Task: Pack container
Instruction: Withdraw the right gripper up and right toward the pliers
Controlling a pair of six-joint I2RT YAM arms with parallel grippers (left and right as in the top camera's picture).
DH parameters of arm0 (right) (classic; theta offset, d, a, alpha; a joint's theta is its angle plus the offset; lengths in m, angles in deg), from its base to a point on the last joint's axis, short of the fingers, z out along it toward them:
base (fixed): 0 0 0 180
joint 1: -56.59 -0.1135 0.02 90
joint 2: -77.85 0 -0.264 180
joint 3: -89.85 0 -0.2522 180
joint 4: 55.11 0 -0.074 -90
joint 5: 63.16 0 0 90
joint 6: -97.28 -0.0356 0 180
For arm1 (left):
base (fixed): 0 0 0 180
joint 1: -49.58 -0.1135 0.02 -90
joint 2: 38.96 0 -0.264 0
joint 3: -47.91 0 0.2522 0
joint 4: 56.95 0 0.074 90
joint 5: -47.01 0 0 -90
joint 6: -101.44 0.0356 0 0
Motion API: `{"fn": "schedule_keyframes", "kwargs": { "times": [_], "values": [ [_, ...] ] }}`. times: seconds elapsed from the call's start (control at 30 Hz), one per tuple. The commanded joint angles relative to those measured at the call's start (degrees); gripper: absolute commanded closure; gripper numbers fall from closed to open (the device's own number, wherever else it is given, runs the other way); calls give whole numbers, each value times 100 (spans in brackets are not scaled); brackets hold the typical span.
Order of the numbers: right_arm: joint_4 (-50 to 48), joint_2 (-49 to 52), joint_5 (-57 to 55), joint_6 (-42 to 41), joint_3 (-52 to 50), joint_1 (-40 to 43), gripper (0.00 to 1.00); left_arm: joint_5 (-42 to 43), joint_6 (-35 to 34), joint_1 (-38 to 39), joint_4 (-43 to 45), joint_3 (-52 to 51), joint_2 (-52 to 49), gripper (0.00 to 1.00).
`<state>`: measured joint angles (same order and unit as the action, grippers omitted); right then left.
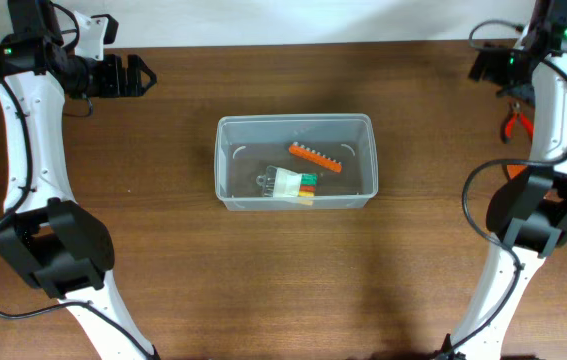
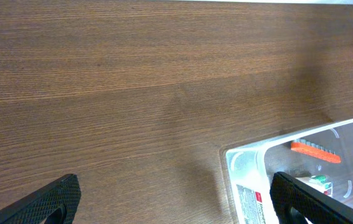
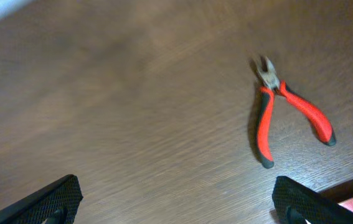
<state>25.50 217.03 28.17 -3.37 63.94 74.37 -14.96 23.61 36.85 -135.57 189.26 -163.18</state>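
Overhead, a brown wooden table carries two white-and-black arms, one at 9 o'clock and one at 3 o'clock. Between them, at the table's centre, stands the container, a clear tub, upright and open.

The left gripper, up at 10 o'clock, hovers over bare wood with its fingers spread wide and nothing between them. A corner of the tub shows at the edge of its wrist view. The right gripper, at 2 o'clock, likewise has its fingers apart and empty.

Red-handled pliers lie flat on the table just beside the right arm, well apart from the tub. Inside the tub rest a small white pack with coloured pieces and, at its 1 o'clock, an orange bit strip.

Packing looks partly done, with the pliers and an orange-red item apparently left out. The next move likely falls to the right arm: lower over the pliers, line the fingers across the handles, and close.
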Motion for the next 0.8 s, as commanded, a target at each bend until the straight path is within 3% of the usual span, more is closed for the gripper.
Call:
{"fn": "schedule_keyframes", "kwargs": {
  "times": [0.0, 0.2, 0.77],
  "values": [
    [-28, 114, -116, -81, 9, 332, 1, -2, -52, -17, 9, 94, 4, 1],
    [-39, 286, -76, -81, 9, 634, 1, -2, -52, -17, 9, 94, 4, 1],
    [186, 898, -76, -85, 9, 483, 1, -2, -52, -17, 9, 94, 4, 1]
  ]
}}
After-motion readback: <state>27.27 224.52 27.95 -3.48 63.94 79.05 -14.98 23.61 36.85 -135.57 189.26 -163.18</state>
